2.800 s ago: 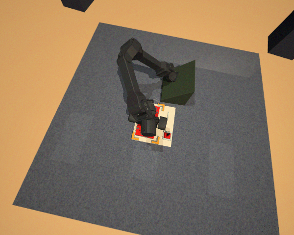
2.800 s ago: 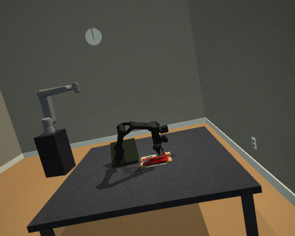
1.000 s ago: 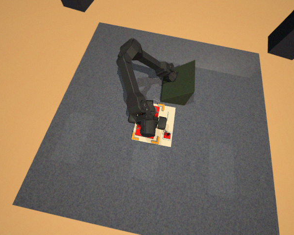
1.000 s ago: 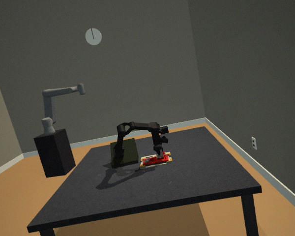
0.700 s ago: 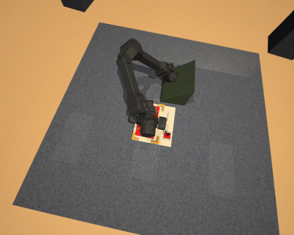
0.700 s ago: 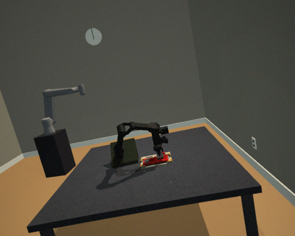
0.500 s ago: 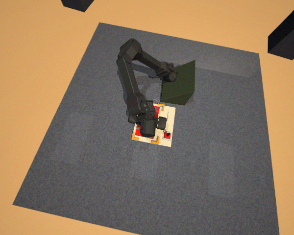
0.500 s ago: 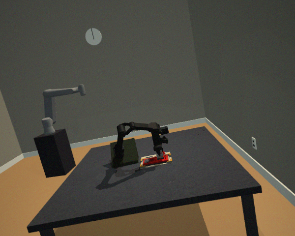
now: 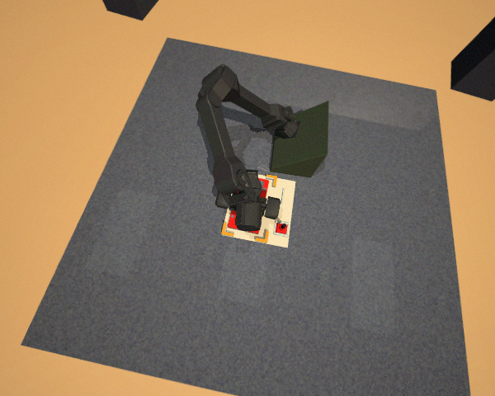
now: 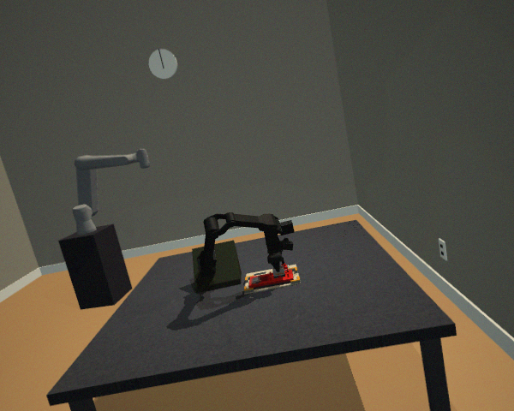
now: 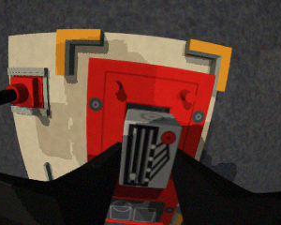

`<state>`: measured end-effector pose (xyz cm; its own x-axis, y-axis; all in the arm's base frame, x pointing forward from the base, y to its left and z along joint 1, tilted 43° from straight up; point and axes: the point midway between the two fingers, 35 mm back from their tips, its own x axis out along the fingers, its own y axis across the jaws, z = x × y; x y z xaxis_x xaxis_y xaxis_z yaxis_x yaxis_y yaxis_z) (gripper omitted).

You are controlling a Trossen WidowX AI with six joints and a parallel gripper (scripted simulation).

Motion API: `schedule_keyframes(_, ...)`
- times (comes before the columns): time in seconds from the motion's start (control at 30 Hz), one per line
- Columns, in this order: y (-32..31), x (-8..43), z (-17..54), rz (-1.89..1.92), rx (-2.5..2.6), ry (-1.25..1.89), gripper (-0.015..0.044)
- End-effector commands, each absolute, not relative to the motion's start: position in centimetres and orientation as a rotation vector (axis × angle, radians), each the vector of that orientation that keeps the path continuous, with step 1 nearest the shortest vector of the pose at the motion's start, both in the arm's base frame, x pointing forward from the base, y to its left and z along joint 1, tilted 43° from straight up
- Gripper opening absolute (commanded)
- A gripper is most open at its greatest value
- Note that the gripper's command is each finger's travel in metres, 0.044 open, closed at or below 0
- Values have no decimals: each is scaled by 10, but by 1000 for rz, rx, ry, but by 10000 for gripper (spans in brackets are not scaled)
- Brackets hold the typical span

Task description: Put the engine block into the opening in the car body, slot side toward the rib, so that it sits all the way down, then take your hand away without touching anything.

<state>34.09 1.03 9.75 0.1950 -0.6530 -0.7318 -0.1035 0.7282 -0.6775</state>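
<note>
The grey engine block (image 11: 149, 152) has black slots and a red round cap on its top. My gripper (image 11: 147, 151) is shut on it, one dark finger on each side. The block is over the opening in the red car body (image 11: 147, 75) (image 9: 231, 222) (image 10: 257, 281); a dark strip of the opening (image 11: 150, 109) shows just beyond the block. The wrist view does not show how deep the block sits. In the top view the arm covers the block. In the exterior view the fingertips are low at the car body. The rib cannot be made out.
The car body lies on a cream board (image 9: 288, 191) (image 11: 56, 136) between orange corner brackets (image 11: 225, 66) (image 9: 264, 237). A red piece with a black peg (image 9: 281, 228) (image 11: 25, 93) stands in a grey frame on the board. A dark green slanted box (image 9: 305, 140) (image 10: 217, 265) is beside the arm's base.
</note>
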Motion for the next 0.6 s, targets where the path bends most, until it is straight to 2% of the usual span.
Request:
schedule_keyframes(0.0, 10, 341, 97, -430, -705, 1342, 160)
schedule_keyframes(0.57, 8, 342, 95, -430, -705, 1342, 160)
